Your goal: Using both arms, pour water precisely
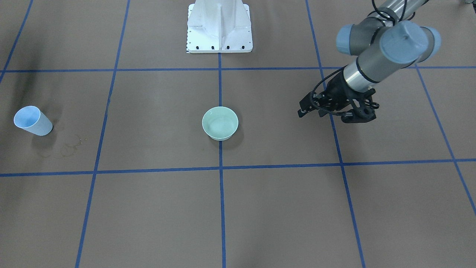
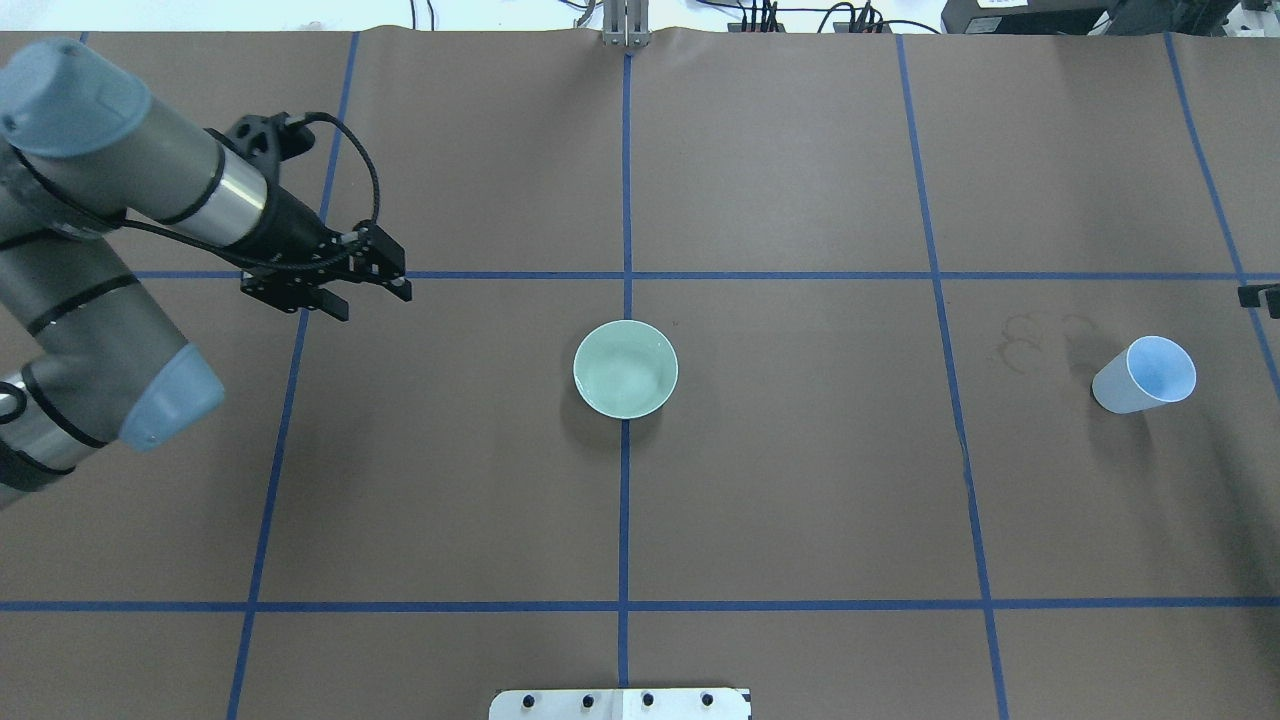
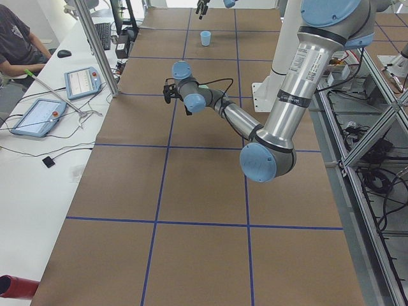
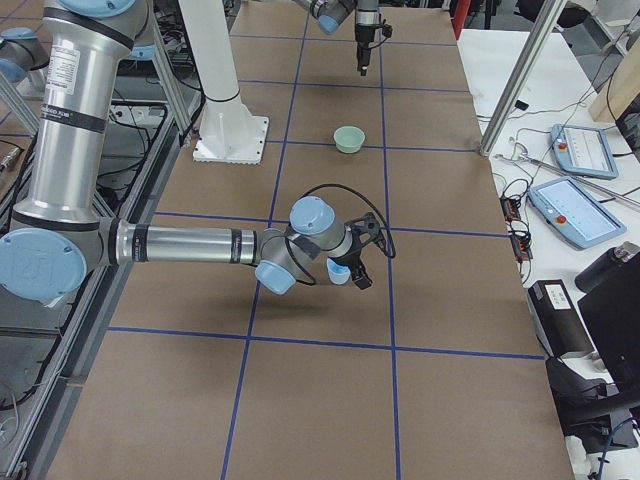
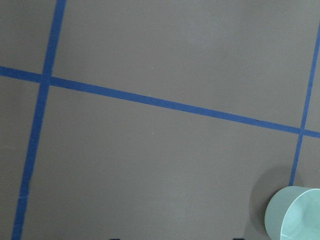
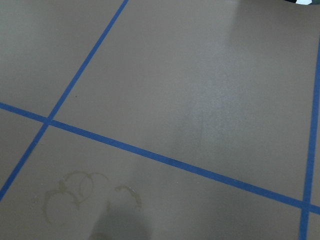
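At three o'clock from the bowl [image 2: 625, 405], the cup [image 2: 1145, 375] stands ungrasped; left hand [image 2: 368, 298] wide, empty; right hand [image 2: 1262, 296] wide, empty; pouring unstarted

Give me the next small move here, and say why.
Probably bring the right gripper in around the blue cup. The cup sits alone on the table with nothing gripping it. It lies on that arm's side, well away from the green bowl at the centre. The left gripper hangs open, away from both.

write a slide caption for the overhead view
Open black left gripper left of a round mint-green bowl; pale-blue plastic cup at far right
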Controlling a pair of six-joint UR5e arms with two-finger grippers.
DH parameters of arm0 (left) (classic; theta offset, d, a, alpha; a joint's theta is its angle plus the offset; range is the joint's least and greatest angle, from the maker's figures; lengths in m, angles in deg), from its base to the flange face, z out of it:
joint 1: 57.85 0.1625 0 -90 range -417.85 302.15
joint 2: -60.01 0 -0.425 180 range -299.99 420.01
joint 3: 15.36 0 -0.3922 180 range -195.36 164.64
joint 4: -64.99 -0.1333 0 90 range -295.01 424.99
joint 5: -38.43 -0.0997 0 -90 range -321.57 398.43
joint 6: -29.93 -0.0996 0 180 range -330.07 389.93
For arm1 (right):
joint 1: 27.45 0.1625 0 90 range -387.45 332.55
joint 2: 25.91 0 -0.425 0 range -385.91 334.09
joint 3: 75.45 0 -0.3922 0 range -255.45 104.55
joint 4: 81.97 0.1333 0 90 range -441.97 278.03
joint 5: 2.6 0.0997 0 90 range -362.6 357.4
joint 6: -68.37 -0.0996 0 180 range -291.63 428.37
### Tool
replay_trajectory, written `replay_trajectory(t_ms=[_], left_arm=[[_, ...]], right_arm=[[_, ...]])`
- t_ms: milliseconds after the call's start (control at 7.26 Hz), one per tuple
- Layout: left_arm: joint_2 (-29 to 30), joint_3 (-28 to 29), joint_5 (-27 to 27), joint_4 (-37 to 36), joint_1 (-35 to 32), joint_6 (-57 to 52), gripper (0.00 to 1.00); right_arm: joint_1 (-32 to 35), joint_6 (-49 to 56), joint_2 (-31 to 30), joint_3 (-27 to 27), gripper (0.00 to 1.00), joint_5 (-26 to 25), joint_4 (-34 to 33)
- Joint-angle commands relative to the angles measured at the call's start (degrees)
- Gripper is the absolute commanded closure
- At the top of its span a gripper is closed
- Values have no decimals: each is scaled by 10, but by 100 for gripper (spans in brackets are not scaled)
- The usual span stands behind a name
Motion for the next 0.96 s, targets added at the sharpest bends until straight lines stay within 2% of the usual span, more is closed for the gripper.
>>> replay_trajectory(t_ms=[0,275,551,826], left_arm=[[77,53,-54,-25,58,3,20],[155,104,-116,-64,107,3,20],[202,157,-131,-66,127,4,20],[211,186,-134,-64,142,3,23]], right_arm=[[65,129,16,14,0,47,-136],[84,165,18,14,0,70,-207],[96,204,33,14,0,92,-277],[109,236,45,14,0,96,-316]])
